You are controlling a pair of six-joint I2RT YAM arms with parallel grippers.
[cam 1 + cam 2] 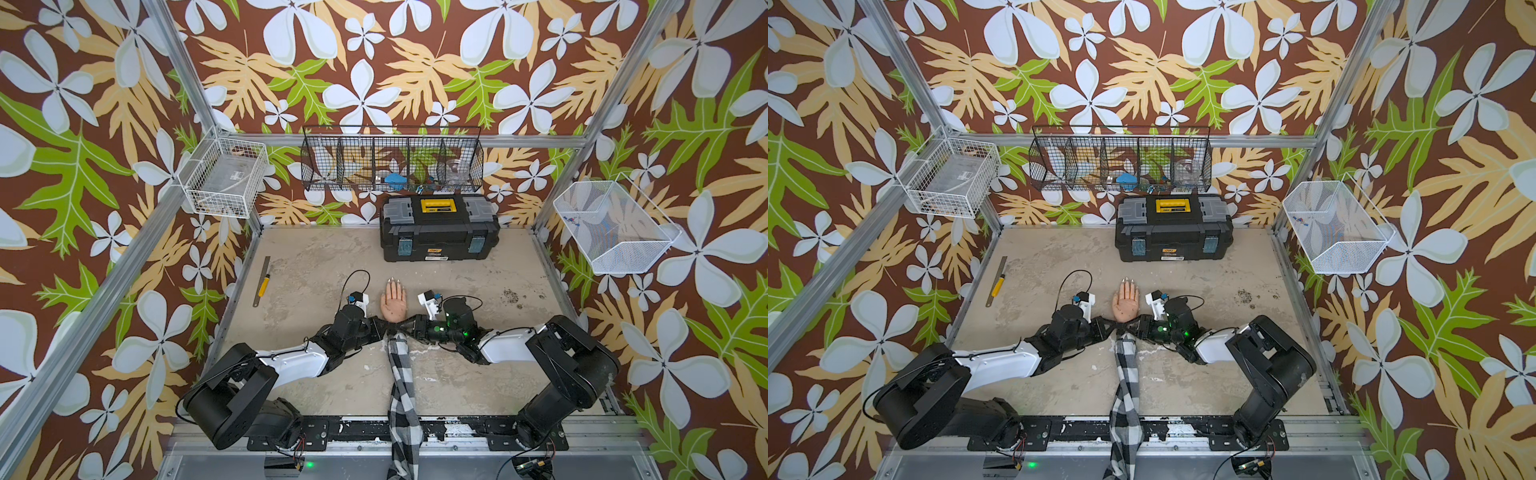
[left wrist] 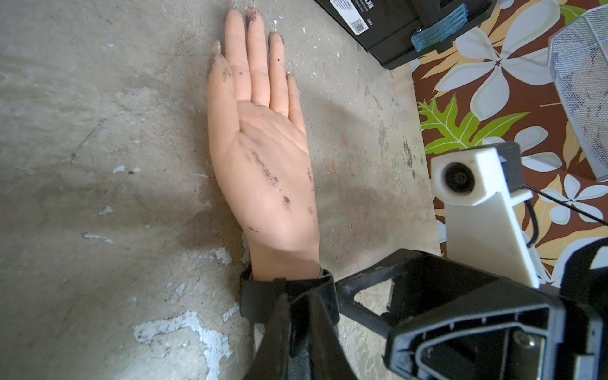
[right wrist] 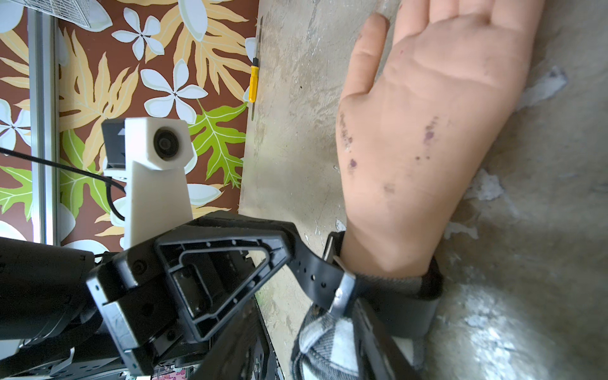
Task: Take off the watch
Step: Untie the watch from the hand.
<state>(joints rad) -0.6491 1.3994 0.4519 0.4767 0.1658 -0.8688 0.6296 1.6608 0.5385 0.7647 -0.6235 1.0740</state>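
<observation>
On the bench (image 1: 316,266), the watch (image 3: 404,309) rings the mannequin hand's (image 2: 263,164) wrist, strap crosswise between your arms: left jaws pinch its tail (image 3: 309,268), right jaws spread beside the buckle (image 3: 342,291).

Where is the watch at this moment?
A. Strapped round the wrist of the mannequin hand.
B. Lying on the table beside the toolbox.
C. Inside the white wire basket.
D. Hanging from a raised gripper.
A: the watch shows as a black strap wrapped round the wrist of the mannequin hand.
</observation>
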